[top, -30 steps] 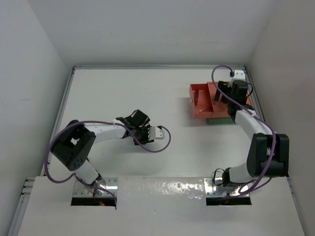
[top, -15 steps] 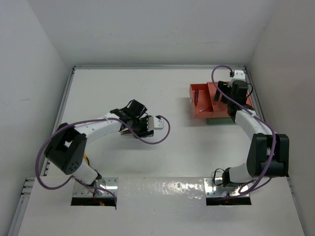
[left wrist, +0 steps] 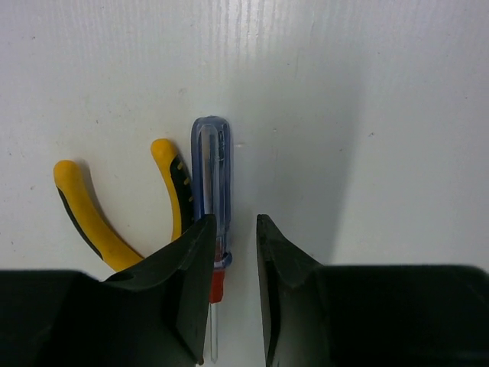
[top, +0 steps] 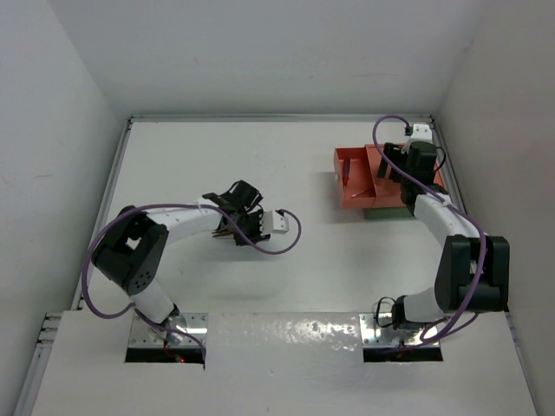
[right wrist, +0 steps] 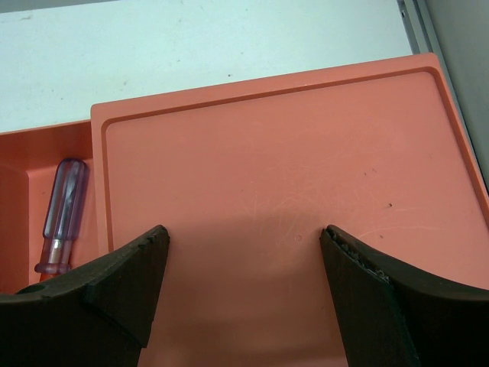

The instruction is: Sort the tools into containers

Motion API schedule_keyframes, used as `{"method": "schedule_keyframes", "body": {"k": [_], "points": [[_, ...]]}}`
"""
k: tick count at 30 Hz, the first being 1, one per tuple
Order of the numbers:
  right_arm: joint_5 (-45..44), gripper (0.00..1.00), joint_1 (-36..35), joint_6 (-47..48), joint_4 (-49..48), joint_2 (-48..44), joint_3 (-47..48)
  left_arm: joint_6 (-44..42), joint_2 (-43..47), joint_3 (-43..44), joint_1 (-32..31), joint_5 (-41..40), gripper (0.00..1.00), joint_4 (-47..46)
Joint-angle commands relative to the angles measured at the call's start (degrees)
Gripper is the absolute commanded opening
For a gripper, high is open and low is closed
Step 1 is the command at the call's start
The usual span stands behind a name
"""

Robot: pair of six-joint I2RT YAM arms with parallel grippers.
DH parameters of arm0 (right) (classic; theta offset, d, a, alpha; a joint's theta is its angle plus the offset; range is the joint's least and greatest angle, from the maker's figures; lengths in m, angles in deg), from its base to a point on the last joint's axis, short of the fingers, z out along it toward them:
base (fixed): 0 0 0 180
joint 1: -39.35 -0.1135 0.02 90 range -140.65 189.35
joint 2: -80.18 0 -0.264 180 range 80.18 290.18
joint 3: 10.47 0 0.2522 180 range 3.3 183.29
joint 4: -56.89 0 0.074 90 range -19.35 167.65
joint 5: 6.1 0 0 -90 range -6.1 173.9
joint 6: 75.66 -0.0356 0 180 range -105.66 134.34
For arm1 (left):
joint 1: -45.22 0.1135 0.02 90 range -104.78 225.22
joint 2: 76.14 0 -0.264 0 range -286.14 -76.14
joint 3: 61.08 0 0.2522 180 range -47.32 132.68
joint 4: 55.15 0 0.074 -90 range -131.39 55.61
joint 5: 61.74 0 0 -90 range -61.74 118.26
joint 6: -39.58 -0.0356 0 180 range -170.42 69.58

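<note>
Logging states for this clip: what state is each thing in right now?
Left tool: open narrowly, over the blue screwdriver.
Right tool: open wide, empty, above the orange tray.
Blue screwdriver: lying on the table.
Pliers: lying on the table, handles spread.
Purple screwdriver: lying in the tray's left compartment.
Orange tray: holds one screwdriver and another thin item.

2 arms, same build: left arm point(top: 186, 227) and right arm point(top: 434, 212) have white link shells and black joint housings. 1 purple cable point(top: 375, 132) per arm. White camera block point(top: 279, 221) at wrist. Shiny metal base plates point(top: 195, 322). Fingers point(left wrist: 183, 290) matte black, wedge-shaped.
</note>
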Motion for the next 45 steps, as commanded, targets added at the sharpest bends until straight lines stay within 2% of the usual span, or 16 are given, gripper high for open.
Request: {"method": "schedule_keyframes", "body": {"k": [1,4,12,20,24,29,30,34,38,45], "points": [[0.0,0.81,0.0,0.7,15.8,2.8,-3.9,-2.2,2.4,-2.2,0.2,3.6,0.24,2.3],[0.1,0.82,0.0,0.5,15.8,3.2,-3.8,-4.7,4.8,-4.1,0.2,4.9,0.24,3.5],[0.2,0.82,0.0,0.6,16.1,3.2,-3.8,-4.3,2.5,-4.2,0.2,4.5,0.28,3.4],[0.3,0.82,0.0,0.9,16.1,3.9,-3.5,-5.0,12.2,1.6,-1.9,10.1,0.30,12.1],[0.4,0.82,-0.1,0.6,16.1,4.9,-3.2,-3.4,13.9,3.9,-2.5,12.7,0.38,13.1],[0.3,0.82,0.0,0.6,16.2,5.0,-3.4,-1.2,9.0,3.3,-2.3,3.4,0.48,7.7],[0.1,0.82,-0.1,0.6,16.4,5.0,-3.4,-1.2,7.8,3.8,-2.3,2.8,0.52,7.6],[0.0,0.82,0.0,0.7,16.6,4.8,-3.2,-0.4,0.3,5.3,-1.4,1.0,0.59,5.9],[0.0,0.82,0.0,0.7,16.5,4.6,-3.6,-1.5,-1.8,5.4,-1.3,2.2,0.51,5.4],[0.4,0.82,0.0,0.6,16.3,4.6,-3.7,-1.2,-7.2,4.6,-1.0,-0.7,0.47,2.8]]}}
